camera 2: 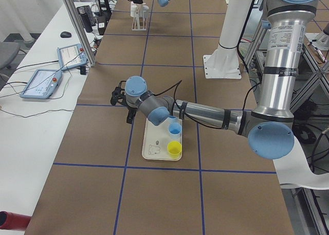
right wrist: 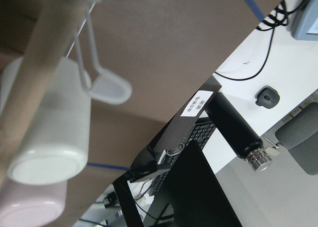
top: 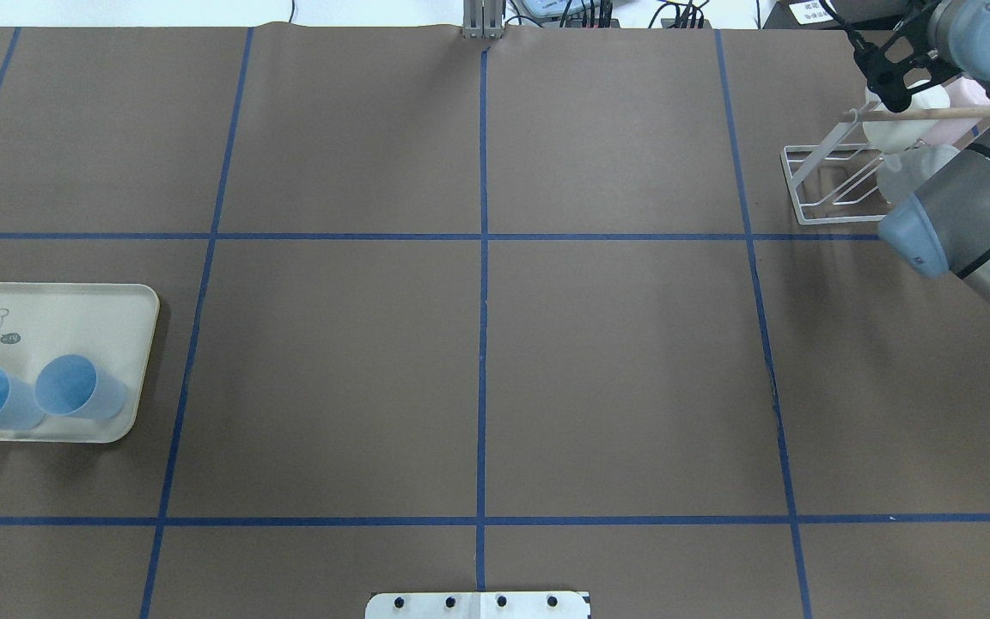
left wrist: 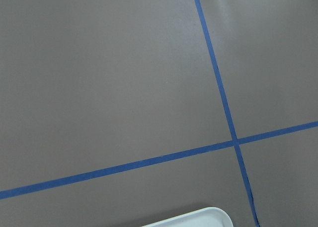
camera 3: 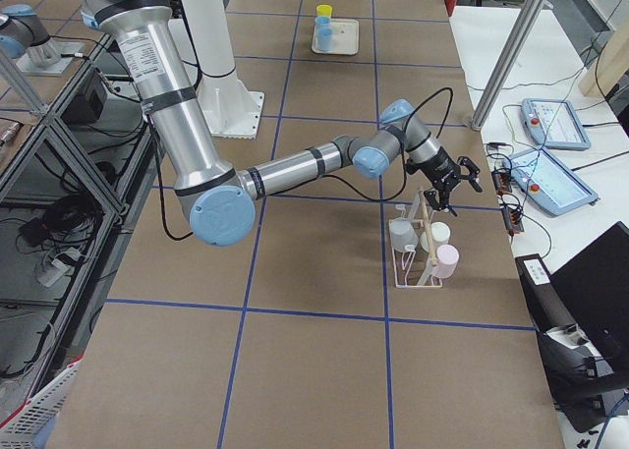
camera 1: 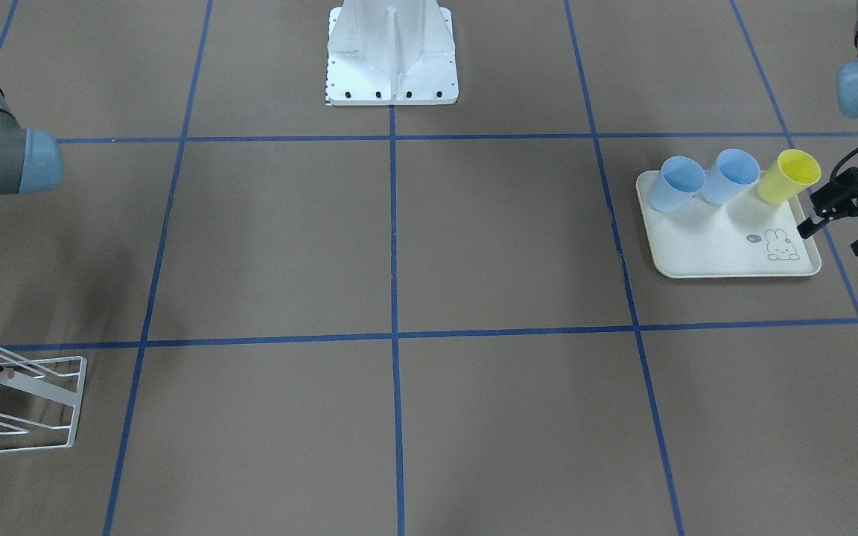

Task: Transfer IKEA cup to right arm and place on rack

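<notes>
Yellow plastic, thin-walled and glossy: in the front-facing view the yellow cup (camera 1: 788,177) stands mouth-up at a back corner of the cream tray (camera 1: 719,253), just beside two blue cups (camera 1: 731,177). The left gripper (camera 1: 839,237) hovers at the tray's edge near it, fingers spread and empty. I judge the cup light, slightly springy and slippery. A soft pinch across the rim wall seems best, leaving the lower body free for the hand-over.

Overhead, the right gripper (top: 883,82) hangs over the wooden dowel (top: 933,113) of the white wire rack (top: 804,202), well apart from the tray. Its fingers look parted, with nothing between them.

The two side views show the same layout, with tray and rack at opposite ends of the table.

The left wrist camera sees only brown table cover, blue tape and a tray corner.

The right wrist camera shows a white cup (right wrist: 49,132) and a pink cup (right wrist: 30,207) lying against the dowel.

As for writing, the tray's rabbit drawing has a tiny speech bubble, and a white label (right wrist: 199,103) carries characters beyond the table. Neither is legible.
</notes>
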{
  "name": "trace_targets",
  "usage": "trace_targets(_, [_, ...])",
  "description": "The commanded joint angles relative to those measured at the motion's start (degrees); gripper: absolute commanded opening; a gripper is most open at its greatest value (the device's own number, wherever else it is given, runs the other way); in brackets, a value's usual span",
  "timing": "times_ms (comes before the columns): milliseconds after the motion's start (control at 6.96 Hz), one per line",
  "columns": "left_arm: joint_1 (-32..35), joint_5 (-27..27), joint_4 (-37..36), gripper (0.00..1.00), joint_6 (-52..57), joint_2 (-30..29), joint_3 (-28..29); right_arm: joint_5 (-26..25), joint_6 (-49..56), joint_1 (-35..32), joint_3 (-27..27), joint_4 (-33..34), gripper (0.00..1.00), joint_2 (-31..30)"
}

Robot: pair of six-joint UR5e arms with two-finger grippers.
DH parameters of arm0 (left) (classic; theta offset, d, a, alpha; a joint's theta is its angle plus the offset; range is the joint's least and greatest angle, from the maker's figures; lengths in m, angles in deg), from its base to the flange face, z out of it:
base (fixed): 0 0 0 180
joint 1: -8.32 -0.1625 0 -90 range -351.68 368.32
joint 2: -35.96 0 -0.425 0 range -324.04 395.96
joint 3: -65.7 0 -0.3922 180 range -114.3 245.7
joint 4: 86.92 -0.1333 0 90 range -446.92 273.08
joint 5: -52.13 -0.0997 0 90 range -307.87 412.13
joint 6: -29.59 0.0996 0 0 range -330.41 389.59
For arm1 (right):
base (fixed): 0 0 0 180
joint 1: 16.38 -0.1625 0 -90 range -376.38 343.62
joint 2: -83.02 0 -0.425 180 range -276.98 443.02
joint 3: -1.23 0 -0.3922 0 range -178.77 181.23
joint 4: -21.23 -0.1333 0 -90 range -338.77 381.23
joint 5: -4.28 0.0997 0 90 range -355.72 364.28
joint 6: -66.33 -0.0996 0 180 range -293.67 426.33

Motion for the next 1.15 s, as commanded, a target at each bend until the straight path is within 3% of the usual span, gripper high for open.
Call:
trace_targets(0, [0.01,-4.76,-0.14,1.0,0.02,0.01,-0.56,11.49,-23.8,-0.6,-6.58,0.11,1.0,-2.55])
trace_targets(287, [-1.56,-8.11,-0.14,1.0,0.11,2.55,-2.75,23.71,-52.26,-0.6,-13.27,-0.06,1.0,-4.32])
trace_targets(431, [-3.22,-9.51,-0.14,1.0,-0.06,3.87,-3.98,27.68,-69.9,0.18,-17.21,-0.67,1.0,-4.5])
trace_targets(574, [-4.8,-10.31,-0.05,1.0,-0.32,5.54,-5.55,28.33,-85.13,3.67,-21.78,-0.42,1.0,-4.33])
trace_targets(718, [-6.3,-10.32,0.04,1.0,-2.68,7.81,-7.4,28.17,-94.85,9.45,-22.87,-0.07,1.0,-3.37])
trace_targets(862, [-7.1,-10.4,0.04,1.0,-2.61,12.8,-10.29,28.16,-96.86,12.38,-22.62,1.15,1.0,-1.88])
trace_targets(1005, [-7.19,-10.75,1.08,1.0,-1.74,18.24,-12.06,28.34,-96.97,14.14,-23.31,9.61,1.0,1.7])
